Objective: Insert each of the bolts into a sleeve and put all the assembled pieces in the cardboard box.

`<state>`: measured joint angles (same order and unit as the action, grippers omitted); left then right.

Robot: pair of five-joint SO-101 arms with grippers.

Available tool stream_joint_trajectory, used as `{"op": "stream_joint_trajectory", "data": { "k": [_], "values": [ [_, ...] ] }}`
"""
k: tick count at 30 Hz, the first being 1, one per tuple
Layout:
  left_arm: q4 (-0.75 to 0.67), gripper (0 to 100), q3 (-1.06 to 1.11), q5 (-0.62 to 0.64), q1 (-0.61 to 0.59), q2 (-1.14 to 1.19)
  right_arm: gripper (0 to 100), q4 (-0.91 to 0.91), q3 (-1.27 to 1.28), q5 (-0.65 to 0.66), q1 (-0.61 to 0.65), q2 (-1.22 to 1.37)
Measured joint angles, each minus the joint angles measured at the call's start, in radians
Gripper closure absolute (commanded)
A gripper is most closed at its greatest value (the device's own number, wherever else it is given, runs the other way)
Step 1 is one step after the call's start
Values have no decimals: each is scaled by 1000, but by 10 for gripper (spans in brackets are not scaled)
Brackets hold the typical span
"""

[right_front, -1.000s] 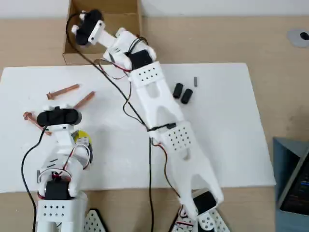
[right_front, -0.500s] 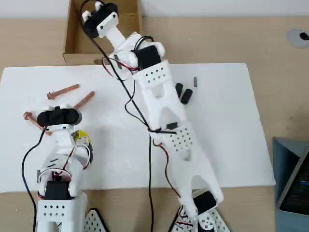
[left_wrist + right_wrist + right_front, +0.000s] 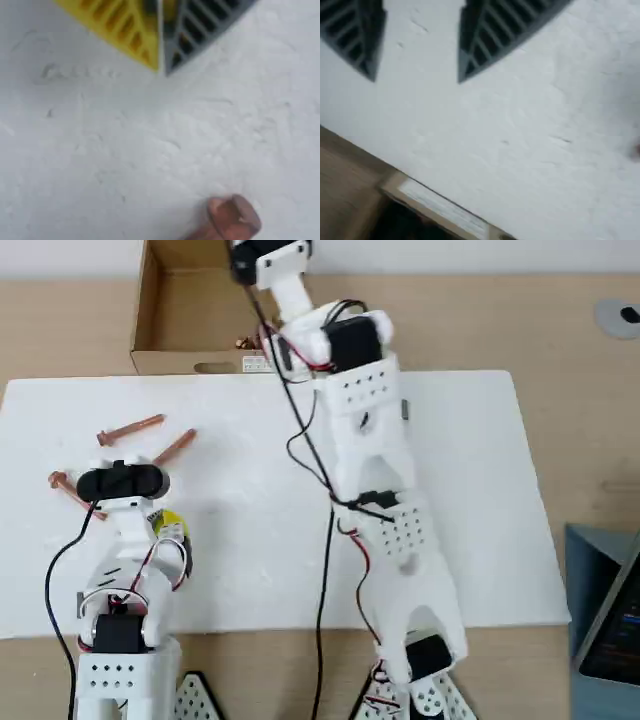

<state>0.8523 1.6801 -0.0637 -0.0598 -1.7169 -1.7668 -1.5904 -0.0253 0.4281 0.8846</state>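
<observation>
Copper bolts (image 3: pixel 130 429) loose on white sheet (image 3: pixel 480 540), near cardboard box (image 3: pixel 190 310)

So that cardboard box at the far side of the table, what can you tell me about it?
It is a plain brown cardboard box, open at the top, with low walls and a mostly bare floor. It sits on the wooden table, its near wall against the far edge of the white mat. A small white label is on that wall. A copper-coloured piece lies inside by the near right corner, too small to make out. The right arm stretches over its right side.
</observation>
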Motion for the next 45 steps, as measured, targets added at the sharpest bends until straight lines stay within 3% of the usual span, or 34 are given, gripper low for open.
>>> {"op": "stream_joint_trajectory", "data": {
  "k": [5,12,22,30,45],
  "values": [
    [0,997,0,0,0,0,871,0,187,-40,-41,-158],
    [0,997,0,0,0,0,871,0,637,-115,-89,-399],
    [0,997,0,0,0,0,868,0,921,-233,-187,-425],
    [0,997,0,0,0,0,868,5,918,-281,-196,-311],
    [0,997,0,0,0,0,868,5,595,-302,-195,14]
  ]
}}
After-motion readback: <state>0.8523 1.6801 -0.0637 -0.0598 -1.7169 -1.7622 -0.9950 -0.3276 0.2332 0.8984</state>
